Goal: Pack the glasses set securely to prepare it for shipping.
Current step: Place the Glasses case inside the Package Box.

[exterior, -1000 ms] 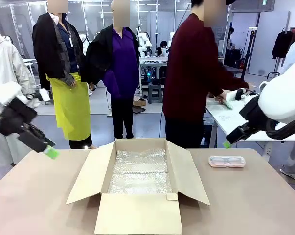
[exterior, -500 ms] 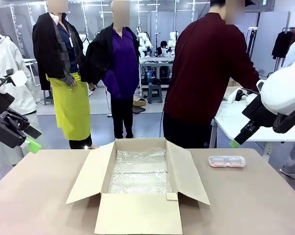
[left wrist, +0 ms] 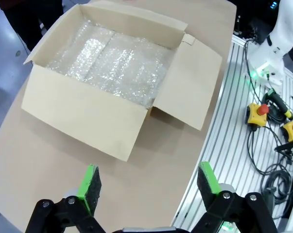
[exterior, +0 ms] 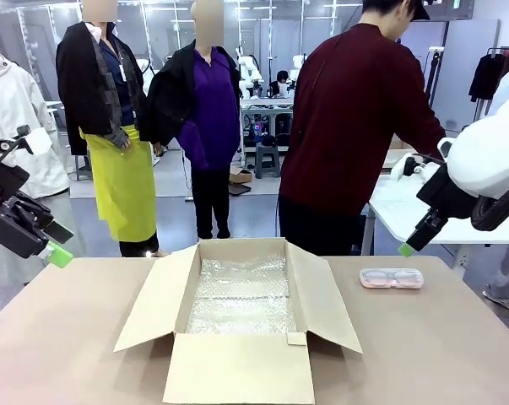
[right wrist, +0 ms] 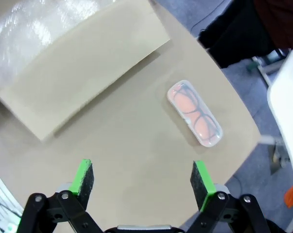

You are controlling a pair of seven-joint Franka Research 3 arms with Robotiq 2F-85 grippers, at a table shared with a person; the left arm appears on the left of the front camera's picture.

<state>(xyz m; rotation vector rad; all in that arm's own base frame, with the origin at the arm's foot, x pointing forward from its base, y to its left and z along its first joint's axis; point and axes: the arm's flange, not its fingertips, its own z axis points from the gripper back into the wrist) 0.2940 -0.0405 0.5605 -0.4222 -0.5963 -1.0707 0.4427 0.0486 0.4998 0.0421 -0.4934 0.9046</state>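
A pale pink glasses case (exterior: 392, 278) with dark spectacles inside lies flat on the table to the right of the open cardboard box (exterior: 237, 316); the right wrist view shows this case (right wrist: 194, 118) too. Clear bubble wrap (exterior: 241, 295) lines the box floor, and the left wrist view looks down on that box (left wrist: 112, 80). My left gripper (exterior: 56, 245) hangs open above the table's left edge. My right gripper (exterior: 406, 248) is raised above and behind the pink case, open with nothing between its fingers. Both wrist views show green pads spread wide: left gripper (left wrist: 148, 187), right gripper (right wrist: 142, 182).
A person in a dark red top (exterior: 355, 126) stands at the far side, turned toward a white side table (exterior: 397, 207) on the right. Beside the table's near edge runs a metal rail with cables and yellow stop buttons (left wrist: 257, 114).
My left gripper has pulled back toward the left edge and lifted slightly. My right gripper has shifted a little to the right. The person has turned further toward the side table.
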